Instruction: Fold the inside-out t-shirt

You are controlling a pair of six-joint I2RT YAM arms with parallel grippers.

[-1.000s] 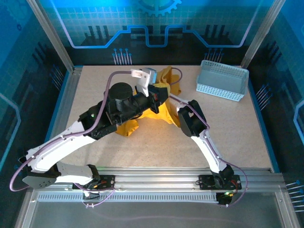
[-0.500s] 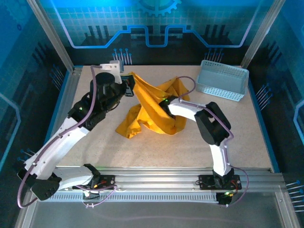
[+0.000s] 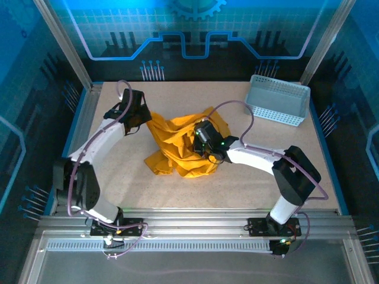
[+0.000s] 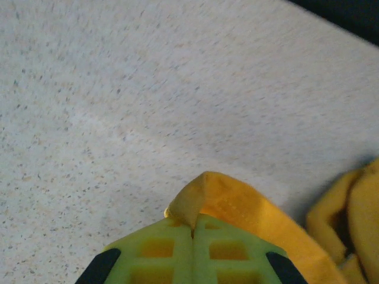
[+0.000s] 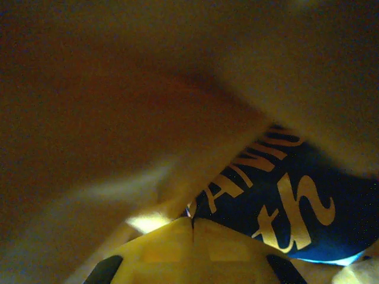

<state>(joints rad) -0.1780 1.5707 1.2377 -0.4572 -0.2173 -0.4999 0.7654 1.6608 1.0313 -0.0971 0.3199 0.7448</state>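
1. Mustard-yellow soft-fabric t-shirt (image 3: 177,155) is lying crumpled in a heap mid-table, between my two arms. I'm judging it light, limp, not slippery, and sagging wherever unsupported.
2. A dark blue print (image 5: 278,201) with yellow lettering is showing inside the folds.
3. My left gripper (image 4: 192,228) is pinching a folded edge at the heap's far-left end, fingers pressed together on cloth.
4. My right gripper (image 5: 192,223) is sitting buried in the heap's right side, fingers together. Cloth is caught between them.
5. Best holds, I'm guessing: hem corners or shoulder seams, one per hand.
6. Speckled beige table (image 3: 177,189) is bearing it; pale grey perforated plastic basket (image 3: 278,100) is standing well apart, far right.
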